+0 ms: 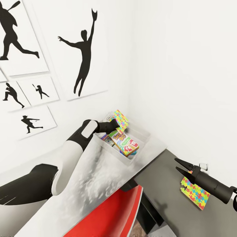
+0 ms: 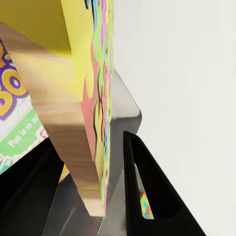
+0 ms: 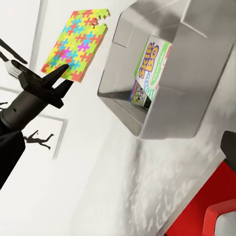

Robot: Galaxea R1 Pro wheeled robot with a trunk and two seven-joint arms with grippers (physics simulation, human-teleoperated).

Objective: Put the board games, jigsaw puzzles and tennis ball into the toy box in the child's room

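In the head view the left hand [image 1: 118, 125] sits at the middle of the frame, above the far rim of the toy box [image 1: 142, 137], clenched on a jigsaw puzzle [image 1: 120, 120] that it holds tilted on edge over the bin. The left wrist view shows the grasp close up — the puzzle's thick edge [image 2: 81, 123] runs between the two dark fingers [image 2: 147, 191], with the white wall beyond. The right wrist view shows the same puzzle [image 3: 76, 43] in its upper left, off the counter and beside the toy box [image 3: 167, 108], pinched at its lower edge by the left hand [image 3: 58, 81].

The toy box stands on the pale counter [image 1: 98, 177] near the corner of the room. Inside it lie the SKIP-BO board game [image 1: 123, 142] and, just beside it toward the left rim, a smaller blue box [image 1: 107, 139]; I cannot tell whether a third game lies under them.

At the lower right of the head view the right hand [image 1: 176, 165] hovers over the dark grey cabinet top [image 1: 164, 197], its fingers parted and grasping nothing. The second jigsaw puzzle [image 1: 194, 194] lies flat on that dark top, partly under the right arm. A red chair [image 1: 112, 214] shows at the bottom centre — its back pushed against the counter edge. Black baseball-player prints [image 1: 84, 52] hang on the wall in the upper left.
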